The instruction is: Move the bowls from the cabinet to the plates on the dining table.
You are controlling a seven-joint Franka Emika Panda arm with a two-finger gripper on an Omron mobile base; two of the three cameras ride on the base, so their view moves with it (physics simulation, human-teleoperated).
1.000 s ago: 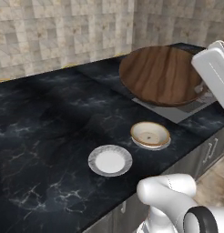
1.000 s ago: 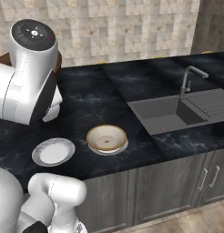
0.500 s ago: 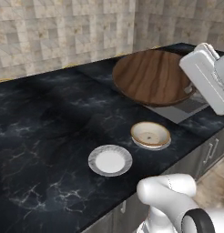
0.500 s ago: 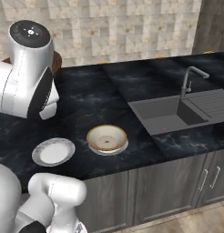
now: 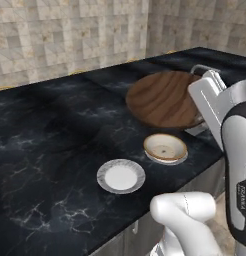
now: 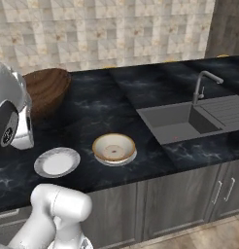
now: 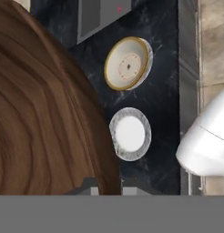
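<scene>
My gripper [image 7: 108, 186] is shut on the rim of the dark brown wooden bowl [image 5: 165, 99] [image 6: 43, 90] [image 7: 41, 113] and holds it in the air over the black dining table [image 5: 45, 135]. Below it, the cream bowl [image 5: 165, 148] [image 6: 113, 147] [image 7: 126, 63] rests on one grey-rimmed plate [image 5: 179, 159]. Just left of that lies the other plate [image 5: 121, 176] [image 6: 57, 162] [image 7: 130, 133], bare. In the hand view this bare plate lies just beside the held bowl's edge. The only cabinets in view are those under the table.
A grey inset sink [image 6: 179, 121] with a metal tap [image 6: 201, 85] takes up the table's right part. A tiled wall [image 6: 107, 29] runs behind the table. Grey base cabinets [image 6: 189, 194] with bar handles sit under the front edge.
The arm has carried the wooden bowl lower and leftward, closer to the two plates. The cream bowl and both plates have stayed put.
</scene>
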